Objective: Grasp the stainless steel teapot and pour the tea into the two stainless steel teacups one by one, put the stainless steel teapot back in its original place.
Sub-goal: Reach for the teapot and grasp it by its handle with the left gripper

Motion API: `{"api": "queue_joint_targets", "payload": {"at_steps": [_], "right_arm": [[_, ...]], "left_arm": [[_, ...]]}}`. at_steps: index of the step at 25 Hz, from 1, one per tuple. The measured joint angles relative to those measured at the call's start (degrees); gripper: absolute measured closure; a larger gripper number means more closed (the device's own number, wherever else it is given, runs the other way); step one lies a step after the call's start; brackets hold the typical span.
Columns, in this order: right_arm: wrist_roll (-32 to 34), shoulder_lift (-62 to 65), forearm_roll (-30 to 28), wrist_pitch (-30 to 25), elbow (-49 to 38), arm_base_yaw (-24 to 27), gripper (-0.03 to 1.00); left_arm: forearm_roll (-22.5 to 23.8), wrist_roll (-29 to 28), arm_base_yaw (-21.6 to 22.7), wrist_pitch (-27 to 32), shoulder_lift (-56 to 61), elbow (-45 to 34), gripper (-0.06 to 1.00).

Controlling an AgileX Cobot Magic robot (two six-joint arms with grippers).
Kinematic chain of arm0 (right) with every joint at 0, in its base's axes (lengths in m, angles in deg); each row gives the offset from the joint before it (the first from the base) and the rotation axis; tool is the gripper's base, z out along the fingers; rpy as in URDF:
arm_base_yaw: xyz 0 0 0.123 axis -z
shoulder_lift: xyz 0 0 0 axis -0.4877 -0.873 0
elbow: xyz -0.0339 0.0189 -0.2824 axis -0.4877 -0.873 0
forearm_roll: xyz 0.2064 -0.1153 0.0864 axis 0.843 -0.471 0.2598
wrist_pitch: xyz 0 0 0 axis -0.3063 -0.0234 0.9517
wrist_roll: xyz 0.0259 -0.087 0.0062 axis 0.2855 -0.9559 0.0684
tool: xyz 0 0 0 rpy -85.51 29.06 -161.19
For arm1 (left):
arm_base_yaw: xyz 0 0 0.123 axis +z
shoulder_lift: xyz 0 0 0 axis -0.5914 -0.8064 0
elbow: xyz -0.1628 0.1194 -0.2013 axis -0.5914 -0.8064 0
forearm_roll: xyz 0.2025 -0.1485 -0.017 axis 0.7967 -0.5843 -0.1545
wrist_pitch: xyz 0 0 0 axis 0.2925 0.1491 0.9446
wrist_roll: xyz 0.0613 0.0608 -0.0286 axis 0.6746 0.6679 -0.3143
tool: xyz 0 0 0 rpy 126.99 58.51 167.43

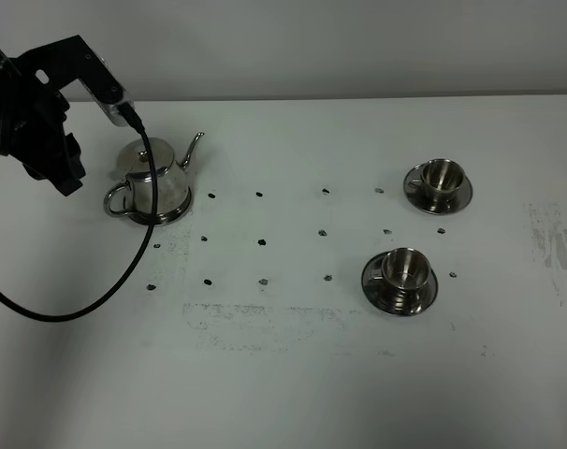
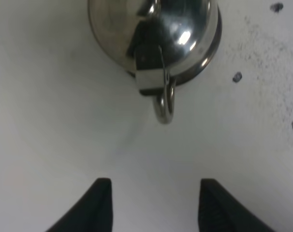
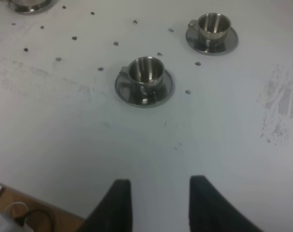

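Left wrist view: the left gripper (image 2: 155, 189) is seen wide open and empty, with the loop handle (image 2: 164, 104) of the teapot (image 2: 153, 34) lined up between its jaws but not yet reached. On the worktop (image 1: 283, 393) the teapot is placed at ten o'clock, one cup (image 1: 441, 176) at two o'clock and the other cup (image 1: 403, 267) at four o'clock, each on a saucer (image 1: 463, 194). If the thin handle is pinched off-centre, the pot could be nudged or swung and tea spilt. A black cable (image 1: 148, 159), shown only by the high camera, hangs from the left arm and could be snagged. The right gripper (image 3: 158, 186), missed by the high camera, is shown open and empty, facing both cups.
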Motion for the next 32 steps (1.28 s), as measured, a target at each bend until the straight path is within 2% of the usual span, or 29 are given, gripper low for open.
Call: {"api": "queue_joint_targets", "payload": {"at_steps": [4,7,11,25,32], "right_arm": [[0.0,0.0,0.0,0.0,0.0,0.0,0.66],[0.0,0.0,0.0,0.0,0.0,0.0,0.66],[0.0,0.0,0.0,0.0,0.0,0.0,0.66],[0.0,0.0,0.0,0.0,0.0,0.0,0.66],[0.0,0.0,0.0,0.0,0.0,0.0,0.66]], "left_arm": [[-1.7,0.0,0.0,-0.5,-3.8,1.9,0.44],[-2.3,-1.7,0.0,-0.4,-6.2,3.7,0.42],[-2.4,-3.7,-0.4,-1.9,-7.7,4.2,0.42],[-4.1,-4.2,-1.6,-5.4,-11.8,4.3,0.42],[-4.1,-8.0,-1.7,-6.4,-12.8,4.3,0.42]]}}
